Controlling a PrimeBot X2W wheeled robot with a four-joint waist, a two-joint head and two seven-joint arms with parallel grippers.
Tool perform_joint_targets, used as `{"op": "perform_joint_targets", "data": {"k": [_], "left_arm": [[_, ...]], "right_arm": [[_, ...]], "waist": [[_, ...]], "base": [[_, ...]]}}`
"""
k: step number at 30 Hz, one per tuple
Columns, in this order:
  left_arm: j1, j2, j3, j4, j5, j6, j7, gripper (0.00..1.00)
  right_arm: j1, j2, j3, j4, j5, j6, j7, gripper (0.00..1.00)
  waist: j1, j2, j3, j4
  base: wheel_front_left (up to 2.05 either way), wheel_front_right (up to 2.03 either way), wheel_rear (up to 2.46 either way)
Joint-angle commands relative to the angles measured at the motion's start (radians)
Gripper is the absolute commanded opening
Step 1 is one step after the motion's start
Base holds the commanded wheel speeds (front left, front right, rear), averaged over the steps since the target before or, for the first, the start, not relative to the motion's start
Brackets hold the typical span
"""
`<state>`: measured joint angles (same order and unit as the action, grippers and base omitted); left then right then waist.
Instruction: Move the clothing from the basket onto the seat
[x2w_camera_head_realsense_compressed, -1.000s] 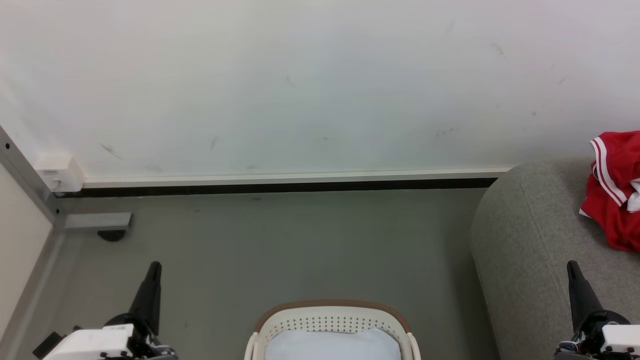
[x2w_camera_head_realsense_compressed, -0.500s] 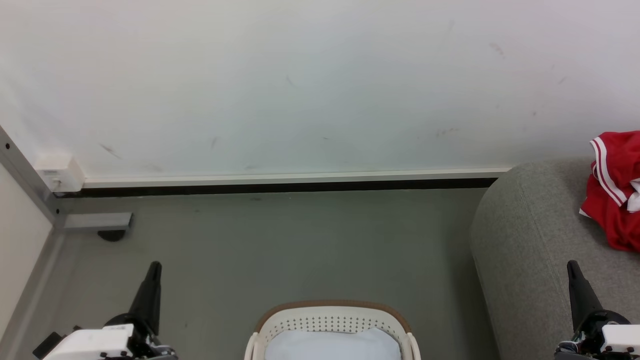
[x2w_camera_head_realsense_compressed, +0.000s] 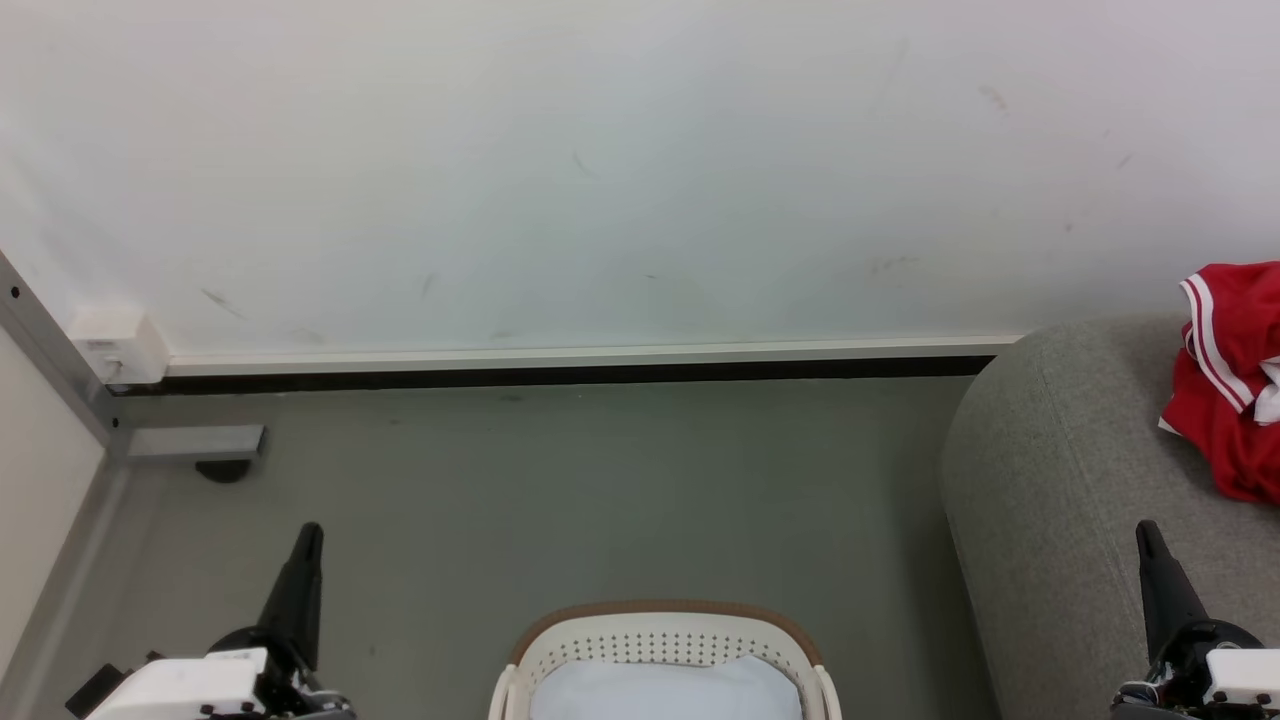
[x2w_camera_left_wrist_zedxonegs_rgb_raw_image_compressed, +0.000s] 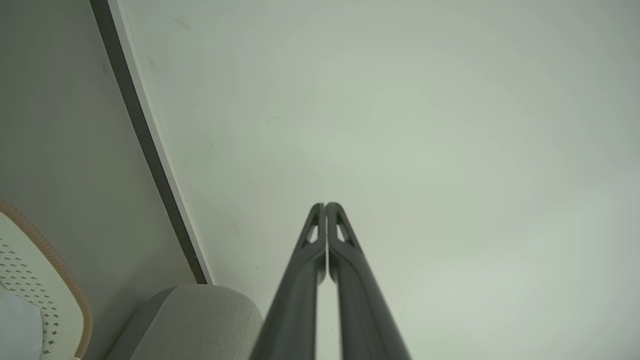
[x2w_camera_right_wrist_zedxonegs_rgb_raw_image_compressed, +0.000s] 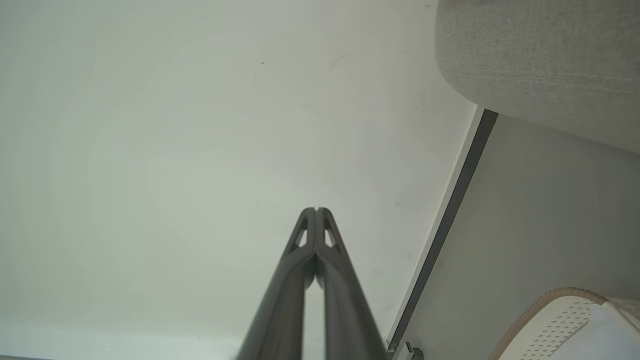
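The red jersey (x2w_camera_head_realsense_compressed: 1232, 380) with white stripe trim lies crumpled on the grey sofa (x2w_camera_head_realsense_compressed: 1060, 500) at the right edge of the head view. The white basket (x2w_camera_head_realsense_compressed: 663, 640) with its brown rim stands on the floor at the bottom centre, holding a pale blue-white cloth (x2w_camera_head_realsense_compressed: 665, 690). My left gripper (x2w_camera_head_realsense_compressed: 308, 532) points up at the lower left, shut and empty, well left of the basket. My right gripper (x2w_camera_head_realsense_compressed: 1145, 530) points up at the lower right over the sofa's front, shut and empty, below the jersey. The wrist views show the left gripper (x2w_camera_left_wrist_zedxonegs_rgb_raw_image_compressed: 325, 205) and the right gripper (x2w_camera_right_wrist_zedxonegs_rgb_raw_image_compressed: 315, 210) with tips pressed together.
A white wall (x2w_camera_head_realsense_compressed: 600, 170) with a dark skirting strip (x2w_camera_head_realsense_compressed: 560, 376) runs across the back. A metal frame post and foot (x2w_camera_head_realsense_compressed: 190, 442) stand at the left, with a small white box (x2w_camera_head_realsense_compressed: 118, 345) on the wall. Grey floor (x2w_camera_head_realsense_compressed: 600, 500) lies between basket and wall.
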<state>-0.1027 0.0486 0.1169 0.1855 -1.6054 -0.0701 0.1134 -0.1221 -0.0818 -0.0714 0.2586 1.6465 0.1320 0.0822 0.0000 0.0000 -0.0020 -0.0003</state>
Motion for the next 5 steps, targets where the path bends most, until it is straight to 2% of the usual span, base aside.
{"op": "perform_joint_targets", "data": {"k": [1,5], "left_arm": [[-0.008,0.002,0.003,-0.003,-0.012,-0.005,0.004,0.00],[-0.008,0.002,0.003,-0.003,-0.012,-0.005,0.004,0.00]], "right_arm": [[-0.005,-0.006,0.001,-0.005,0.009,-0.002,-0.002,0.00],[-0.005,-0.006,0.002,-0.005,0.011,-0.002,-0.004,0.00]], "waist": [[0.0000,0.0000,0.000,0.000],[0.0000,0.0000,0.000,0.000]], "base": [[0.00,0.00,0.00],[0.00,0.00,0.00]]}}
